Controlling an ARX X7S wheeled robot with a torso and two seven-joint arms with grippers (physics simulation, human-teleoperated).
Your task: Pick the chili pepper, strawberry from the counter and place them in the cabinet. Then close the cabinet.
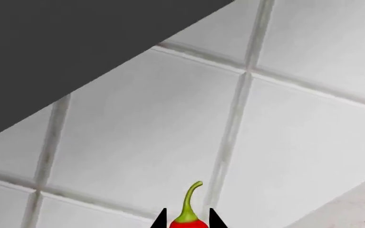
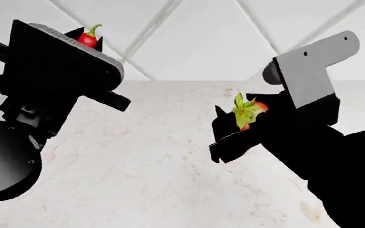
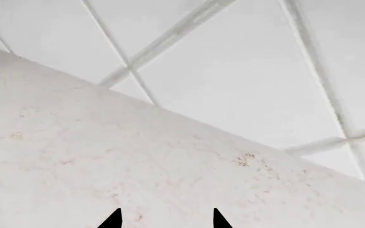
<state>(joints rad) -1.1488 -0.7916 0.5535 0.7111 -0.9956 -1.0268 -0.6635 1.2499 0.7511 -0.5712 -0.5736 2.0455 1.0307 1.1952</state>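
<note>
My left gripper (image 2: 89, 36) is raised at the upper left in front of the tiled wall. It is shut on the chili pepper (image 2: 89, 40), a small red pepper whose curved green stem (image 1: 191, 202) sticks out between the black fingertips (image 1: 161, 219). My right gripper (image 2: 235, 112) hovers over the counter (image 2: 157, 166) at mid right and is shut on the strawberry (image 2: 256, 107), whose leafy green cap (image 2: 242, 113) points forward. In the right wrist view only the two fingertips (image 3: 114, 219) show above the marble; the strawberry is hidden there. The cabinet does not show for certain.
A white tiled wall (image 2: 195, 38) with grey grout rises behind the counter. A dark grey flat panel (image 1: 74, 47) fills one corner of the left wrist view, close to the pepper hand; I cannot tell what it belongs to. Both black arms fill the head view's sides.
</note>
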